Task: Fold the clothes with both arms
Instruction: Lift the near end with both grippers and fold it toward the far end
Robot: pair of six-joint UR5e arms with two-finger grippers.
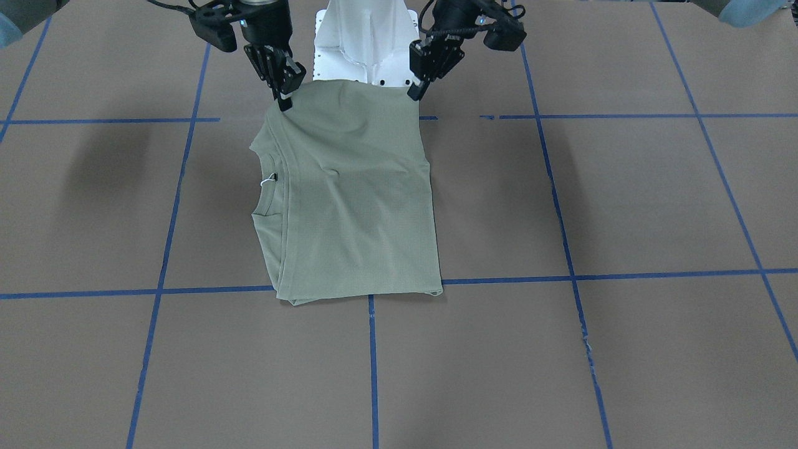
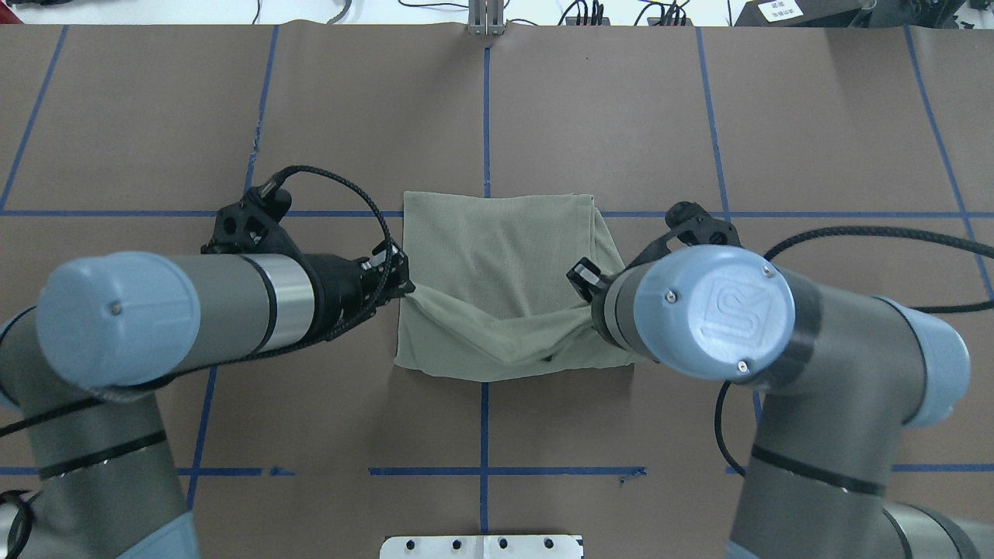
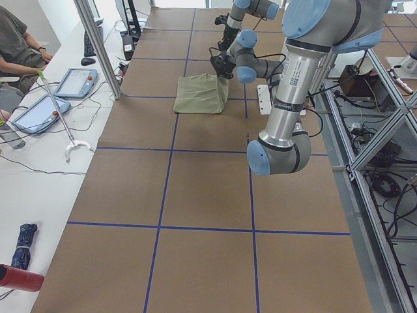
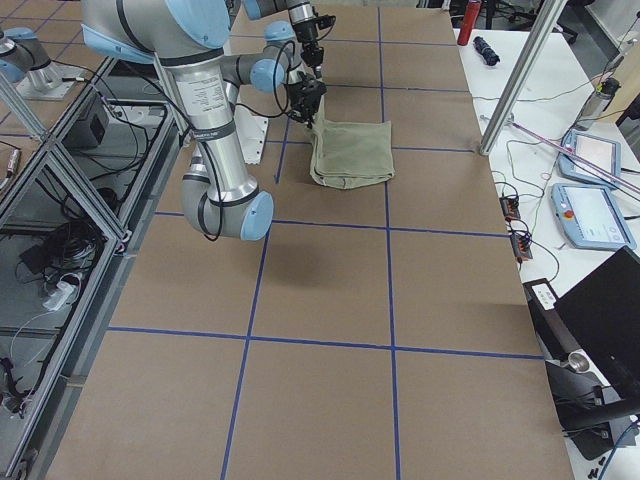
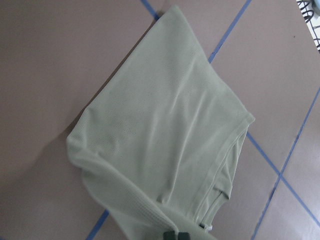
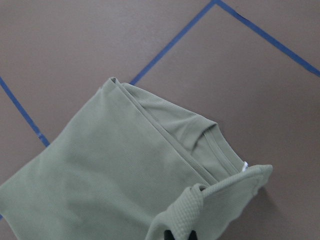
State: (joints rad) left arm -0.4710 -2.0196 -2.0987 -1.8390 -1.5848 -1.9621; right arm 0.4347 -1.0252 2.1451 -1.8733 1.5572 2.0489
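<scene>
The pale sage-green shirt (image 1: 355, 199) lies folded into a rectangle on the brown table, its ribbed collar (image 1: 269, 187) on my right side. Its edge nearest my base is lifted off the table. My left gripper (image 1: 416, 93) is shut on one corner of that edge, and my right gripper (image 1: 283, 100) is shut on the other. From overhead the shirt (image 2: 497, 264) sags between the left gripper (image 2: 404, 289) and the right gripper (image 2: 584, 281). The left wrist view shows the cloth (image 5: 165, 135) hanging from the fingertips (image 5: 170, 235). The right wrist view shows the collar edge (image 6: 210, 145).
The white pedestal base (image 1: 365, 43) stands just behind the lifted edge. Blue tape lines (image 1: 371, 368) grid the brown table. An operators' bench with tablets (image 3: 39, 111) and a metal post (image 3: 98, 45) runs along the far side.
</scene>
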